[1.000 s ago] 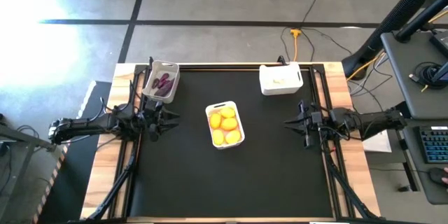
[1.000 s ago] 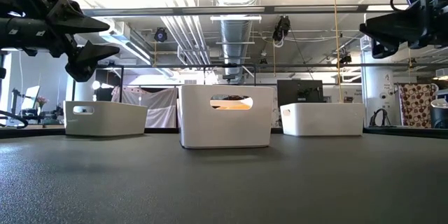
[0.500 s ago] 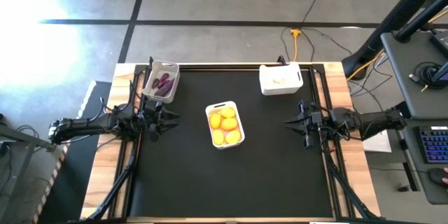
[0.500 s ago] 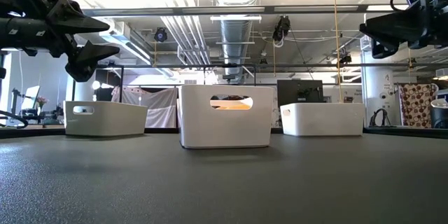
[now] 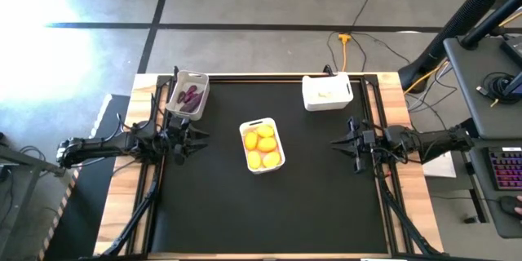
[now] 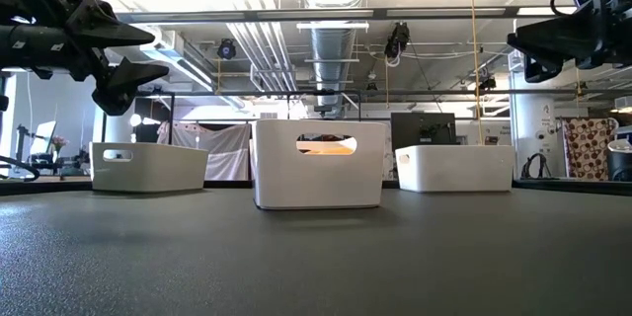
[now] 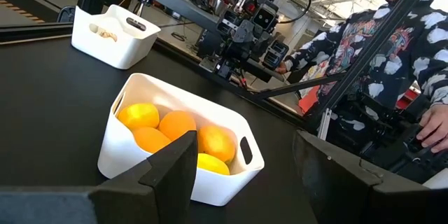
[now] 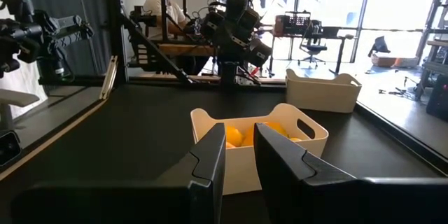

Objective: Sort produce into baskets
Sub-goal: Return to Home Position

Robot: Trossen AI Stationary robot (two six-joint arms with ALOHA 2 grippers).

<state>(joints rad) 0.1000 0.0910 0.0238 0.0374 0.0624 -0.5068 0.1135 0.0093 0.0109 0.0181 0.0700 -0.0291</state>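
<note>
By the far edge of the tabletop (image 5: 310, 204), on the left, the grey basket (image 5: 192, 74) holds several dark purple eggplants (image 5: 189, 96). Just beside it, at the left edge, the left jaws hang above the tabletop, spread wide and holding nothing. In the middle, a white basket (image 5: 255, 122) is packed with smooth yellow and orange fruits (image 5: 263, 147). Farther right, by the far edge, the second white basket (image 5: 309, 103) holds pale garlic bulbs (image 5: 326, 92). The right jaws hover at the right edge, nearly together with only a narrow gap, and empty. No loose produce shows on the tabletop, so the sorting looks finished. Only parking both arms seems left.
</note>
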